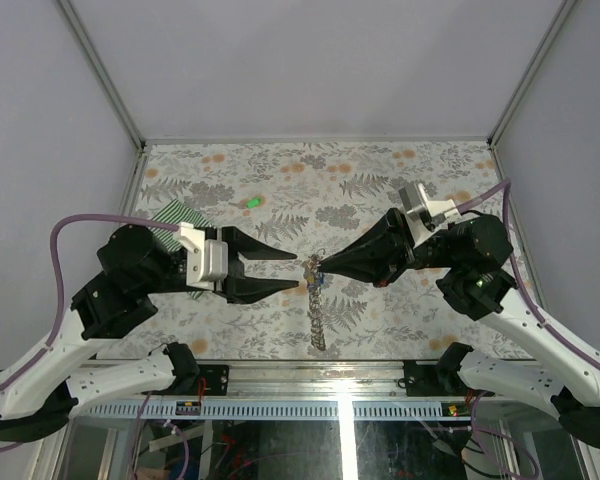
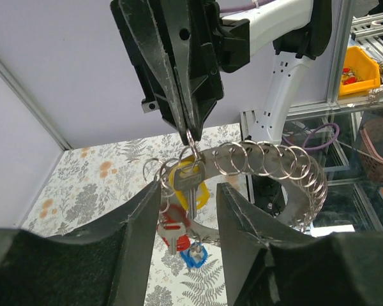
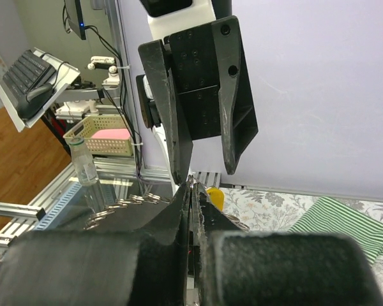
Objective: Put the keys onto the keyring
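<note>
My right gripper (image 1: 320,264) is shut on a small ring of the keyring (image 1: 318,322), whose grey chain hangs from it well above the table. In the left wrist view a yellow key (image 2: 189,181), a red key (image 2: 172,231) and a blue key (image 2: 195,255) dangle from that ring below the right gripper (image 2: 189,129). The chain's rings (image 2: 274,159) arc off to the right. My left gripper (image 1: 300,272) stands open, its fingers (image 2: 139,237) either side of the hanging keys without touching them. A green key (image 1: 252,202) lies alone on the table farther back.
A green-and-white striped cloth (image 1: 176,214) lies at the table's left, behind the left arm, also seen in the right wrist view (image 3: 345,223). The floral tabletop (image 1: 400,190) ends at grey walls at the back and sides.
</note>
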`<state>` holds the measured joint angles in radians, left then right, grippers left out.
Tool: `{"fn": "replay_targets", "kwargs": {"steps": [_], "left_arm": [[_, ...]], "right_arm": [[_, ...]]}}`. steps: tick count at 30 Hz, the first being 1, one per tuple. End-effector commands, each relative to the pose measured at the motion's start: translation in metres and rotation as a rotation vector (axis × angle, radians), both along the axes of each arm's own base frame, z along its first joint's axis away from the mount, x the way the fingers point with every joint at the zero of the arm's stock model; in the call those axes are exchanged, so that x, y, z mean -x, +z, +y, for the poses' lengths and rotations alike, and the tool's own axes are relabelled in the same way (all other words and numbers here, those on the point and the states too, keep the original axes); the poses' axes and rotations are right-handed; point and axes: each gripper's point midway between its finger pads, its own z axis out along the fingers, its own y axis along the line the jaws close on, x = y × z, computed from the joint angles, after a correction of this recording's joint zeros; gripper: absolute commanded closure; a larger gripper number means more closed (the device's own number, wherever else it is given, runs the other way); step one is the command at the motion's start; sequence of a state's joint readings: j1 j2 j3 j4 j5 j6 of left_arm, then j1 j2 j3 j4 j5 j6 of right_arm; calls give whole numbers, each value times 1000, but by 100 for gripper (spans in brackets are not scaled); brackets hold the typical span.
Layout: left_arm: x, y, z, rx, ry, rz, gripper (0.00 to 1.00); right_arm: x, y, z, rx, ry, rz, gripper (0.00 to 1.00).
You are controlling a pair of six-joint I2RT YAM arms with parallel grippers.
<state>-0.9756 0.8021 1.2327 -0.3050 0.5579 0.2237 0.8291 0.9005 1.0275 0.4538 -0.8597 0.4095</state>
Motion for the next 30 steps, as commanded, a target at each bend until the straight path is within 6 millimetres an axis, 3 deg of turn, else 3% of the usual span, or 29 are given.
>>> {"fn": "replay_targets", "kwargs": {"steps": [1, 22, 30], "left_arm": [[3, 10, -9, 39, -44, -18, 59], [4, 15, -10, 50, -51, -30, 71], [4, 14, -11, 49, -55, -27, 95]], "right_arm": [[6, 25, -5, -94, 22, -35, 100], [2, 16, -2, -69, 4, -4, 100], [1, 16, -4, -70, -9, -4, 100]]}}
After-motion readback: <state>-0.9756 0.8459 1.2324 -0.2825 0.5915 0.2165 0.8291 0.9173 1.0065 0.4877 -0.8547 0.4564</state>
